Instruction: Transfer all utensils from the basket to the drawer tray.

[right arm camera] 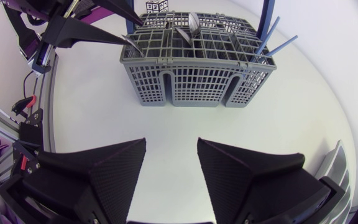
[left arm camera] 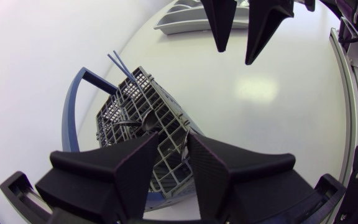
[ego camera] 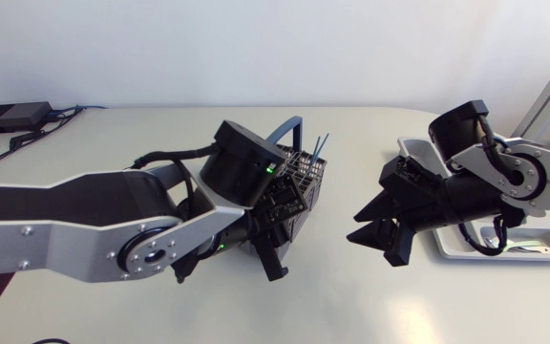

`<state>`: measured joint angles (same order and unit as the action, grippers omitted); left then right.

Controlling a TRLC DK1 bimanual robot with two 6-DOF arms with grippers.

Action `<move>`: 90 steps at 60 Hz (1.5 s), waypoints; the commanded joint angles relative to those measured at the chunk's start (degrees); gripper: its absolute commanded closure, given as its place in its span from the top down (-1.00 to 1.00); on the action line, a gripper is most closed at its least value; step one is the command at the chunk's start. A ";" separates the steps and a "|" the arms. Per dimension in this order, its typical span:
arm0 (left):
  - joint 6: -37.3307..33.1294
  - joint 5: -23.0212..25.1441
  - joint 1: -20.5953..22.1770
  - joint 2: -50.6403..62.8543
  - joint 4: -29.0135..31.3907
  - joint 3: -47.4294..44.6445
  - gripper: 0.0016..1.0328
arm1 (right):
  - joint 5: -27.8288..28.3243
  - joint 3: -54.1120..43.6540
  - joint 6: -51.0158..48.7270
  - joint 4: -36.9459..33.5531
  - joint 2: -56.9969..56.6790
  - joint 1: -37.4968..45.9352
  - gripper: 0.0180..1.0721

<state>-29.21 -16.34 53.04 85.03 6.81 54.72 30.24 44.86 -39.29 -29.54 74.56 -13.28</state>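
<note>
While in one basket (right arm camera: 191, 81), two blue sticks (right arm camera: 281, 45).

Place: a robot lab, it looks like.
Arms: 2 big robot arms, the left arm (ego camera: 65, 225) and the right arm (ego camera: 542, 162), reach over 1 tabletop (ego camera: 351, 306).
Tabletop: plain and white, with a grey basket (ego camera: 308, 180) and a white tray (ego camera: 547, 234) on it.
Gear: a black box (ego camera: 10, 117) with cables (ego camera: 27, 141) lies at the far corner.

The basket (ego camera: 310, 178) stands mid-worktop (ego camera: 370, 306) with utensils (right arm camera: 193, 23) in it. The drawer tray (ego camera: 413, 145) lies to its right. The left hand (left arm camera: 173, 146) hangs over the basket, and the right hand (ego camera: 375, 247) is between basket and tray.
</note>
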 commanded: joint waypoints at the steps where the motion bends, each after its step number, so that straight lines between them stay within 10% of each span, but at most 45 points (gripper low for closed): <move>1: -1.11 0.43 -0.39 1.36 0.84 1.09 -0.36 | 0.52 -1.27 -0.88 0.45 -0.03 -0.08 0.20; 51: -0.67 3.33 -1.97 3.12 3.30 3.20 -0.94 | 0.00 -1.97 1.23 2.56 1.37 -3.77 0.20; 90: 3.99 7.37 -2.15 -12.09 7.17 4.52 -0.94 | -0.18 -1.88 2.46 3.26 1.20 -5.00 0.20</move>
<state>-27.40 -10.04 51.05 76.12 13.58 57.30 30.17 44.34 -38.26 -26.89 75.29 -17.89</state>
